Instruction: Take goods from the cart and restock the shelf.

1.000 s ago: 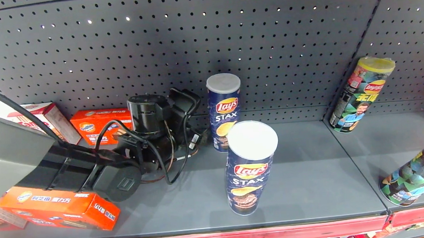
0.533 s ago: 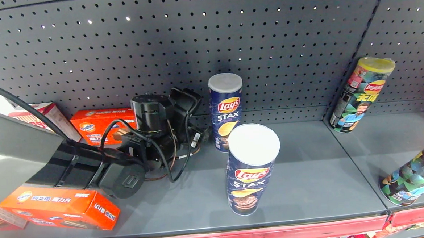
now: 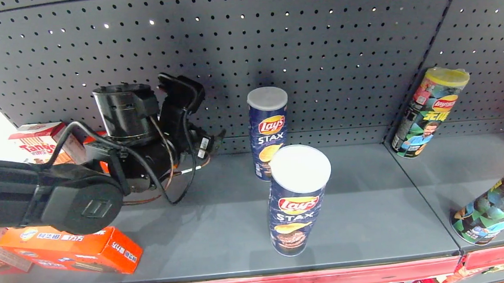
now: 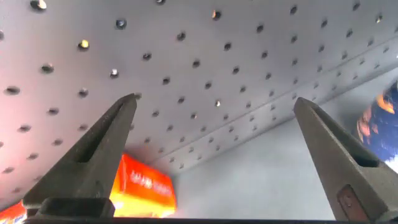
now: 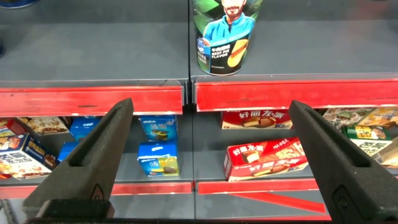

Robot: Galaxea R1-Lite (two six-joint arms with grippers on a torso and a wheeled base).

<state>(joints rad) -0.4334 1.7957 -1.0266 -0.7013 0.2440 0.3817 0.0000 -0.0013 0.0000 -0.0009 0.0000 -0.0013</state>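
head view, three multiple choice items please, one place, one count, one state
1. Where is the front orange box? A: left front of the shelf. B: atop a can. C: in the left tool.
2. How many blue cans stand upright? A: one. B: two. C: four.
3. The left tool is: A: shut on a can. B: shut on a box. C: open, empty.
Answers: 1 A, it lies flat by the red edge; 2 B, a front can and a rear can; 3 C, its fingers are spread, only pegboard between.
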